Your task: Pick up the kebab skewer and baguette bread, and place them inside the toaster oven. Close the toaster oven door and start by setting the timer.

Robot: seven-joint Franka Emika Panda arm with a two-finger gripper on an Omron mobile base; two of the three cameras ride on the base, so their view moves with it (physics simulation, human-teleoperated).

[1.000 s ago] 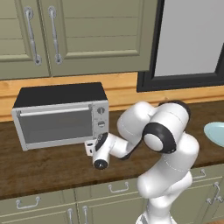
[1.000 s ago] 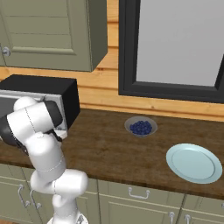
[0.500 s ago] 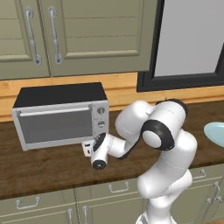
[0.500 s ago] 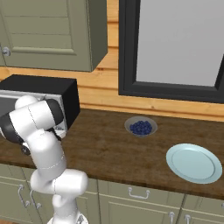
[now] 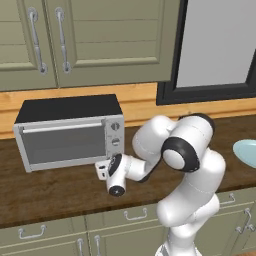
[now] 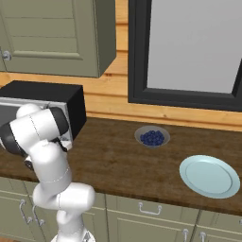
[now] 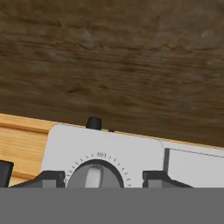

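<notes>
1. The room is a kitchen with olive-green wall cabinets (image 5: 90, 40) above, a light wooden backsplash (image 6: 108, 101) behind the worktop, and a large dark-framed window (image 6: 189, 47) to the right; matching base cabinets (image 6: 151, 212) with metal handles run below.
2. The counter (image 6: 118, 160) is a dark brown wooden slab with visible grain; in the hand view the same wood appears upside down above the oven's front.
3. The toaster oven (image 5: 70, 131) stands at the left of the counter against the backsplash; its black top is bare; the toaster oven door (image 5: 62, 144) is up and closed, its bar handle along the top edge.
4. A pale blue plate (image 6: 209, 176) lies on the counter at the right, well apart from the oven.
5. A small bowl of blueberries (image 6: 152, 137) sits near the backsplash, between oven and plate.
6. The gripper (image 5: 103, 169) is at the oven's lower right corner, below the knob column; its fingertips (image 7: 50, 178) stand on either side of a round knob (image 7: 94, 175), not yet clasping it.
</notes>
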